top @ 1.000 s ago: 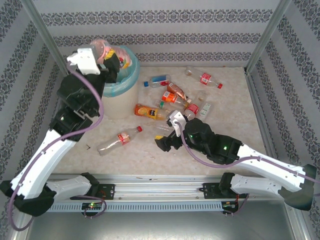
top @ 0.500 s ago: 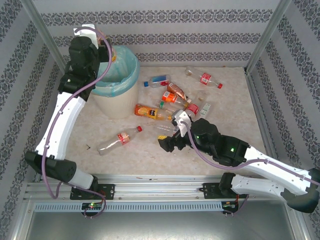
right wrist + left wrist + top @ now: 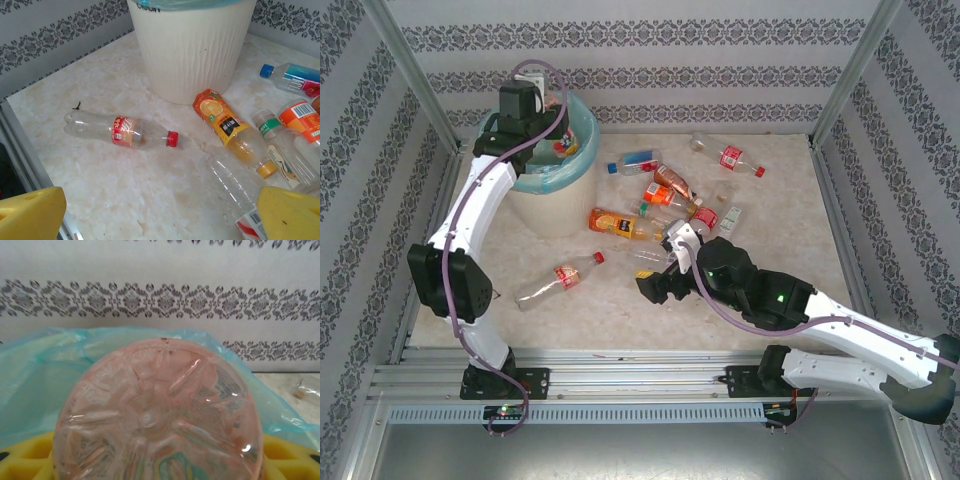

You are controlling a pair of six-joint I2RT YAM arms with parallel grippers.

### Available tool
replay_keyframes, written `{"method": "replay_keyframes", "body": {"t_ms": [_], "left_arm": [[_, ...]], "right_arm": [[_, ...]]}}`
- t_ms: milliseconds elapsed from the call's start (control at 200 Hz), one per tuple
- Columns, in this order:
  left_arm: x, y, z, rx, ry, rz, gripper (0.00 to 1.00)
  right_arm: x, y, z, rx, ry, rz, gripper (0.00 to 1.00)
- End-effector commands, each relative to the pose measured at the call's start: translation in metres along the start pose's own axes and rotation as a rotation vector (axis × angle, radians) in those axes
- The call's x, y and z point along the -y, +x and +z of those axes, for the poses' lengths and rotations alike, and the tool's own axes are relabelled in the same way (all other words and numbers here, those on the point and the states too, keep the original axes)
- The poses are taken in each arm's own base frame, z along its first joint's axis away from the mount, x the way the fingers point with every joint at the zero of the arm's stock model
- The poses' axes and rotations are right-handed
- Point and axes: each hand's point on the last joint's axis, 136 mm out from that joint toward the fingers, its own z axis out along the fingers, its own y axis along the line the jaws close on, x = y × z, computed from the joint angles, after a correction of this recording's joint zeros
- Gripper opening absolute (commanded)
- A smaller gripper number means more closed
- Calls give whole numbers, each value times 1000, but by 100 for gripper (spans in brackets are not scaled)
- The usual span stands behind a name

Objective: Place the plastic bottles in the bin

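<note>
My left gripper (image 3: 558, 138) hangs over the bin (image 3: 556, 205), a cream bucket with a turquoise liner (image 3: 40, 370). It is shut on a pink plastic bottle (image 3: 155, 410), whose ribbed base sits between the yellow pads (image 3: 25, 460). My right gripper (image 3: 652, 287) is open and high over the table, nothing between its fingers (image 3: 30, 215). A clear bottle (image 3: 235, 182) lies just inside its right finger. A red-label bottle (image 3: 122, 132) with a red cap lies ahead, and an orange bottle (image 3: 225, 122) lies near the bin wall (image 3: 190, 50).
Several more bottles lie in a cluster (image 3: 675, 195) right of the bin. A blue-label one (image 3: 640, 160) and a red-label one (image 3: 732, 157) lie farther back. Patterned walls and metal posts (image 3: 845, 80) enclose the table. Open tabletop (image 3: 790, 230) lies at the right.
My left arm has swung right with the pink bottle, from beside the bin's left rim to over its mouth. The right gripper has barely shifted and stays open.
</note>
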Motion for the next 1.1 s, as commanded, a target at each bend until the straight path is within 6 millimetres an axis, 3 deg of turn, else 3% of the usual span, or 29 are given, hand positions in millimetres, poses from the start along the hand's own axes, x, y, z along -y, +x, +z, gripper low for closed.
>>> {"method": "replay_keyframes", "body": {"t_ms": [0, 240, 495, 600, 699, 839, 984, 1094], "left_arm": [[6, -9, -9, 26, 42, -24, 71], [7, -30, -33, 87, 45, 9, 78], [8, -46, -58, 125, 57, 13, 77], [10, -53, -79, 146, 76, 7, 75], [11, -54, -112, 174, 91, -3, 73], [11, -20, -161, 176, 98, 54, 71], [0, 46, -203, 97, 56, 161, 71], [3, 101, -228, 14, 132, 248, 69]], "right_arm": [[6, -2, -1, -1, 30, 25, 97], [6, -3, 5, -9, 35, 19, 98], [-2, -4, 17, -34, 9, 16, 97], [-6, -3, 22, -50, -4, 18, 97], [-9, 2, 30, -90, -14, 27, 97], [-8, 12, 47, -157, 19, 93, 94], [-13, 17, 72, -160, 27, 271, 92], [-21, 21, 95, -206, 22, 372, 92]]}}
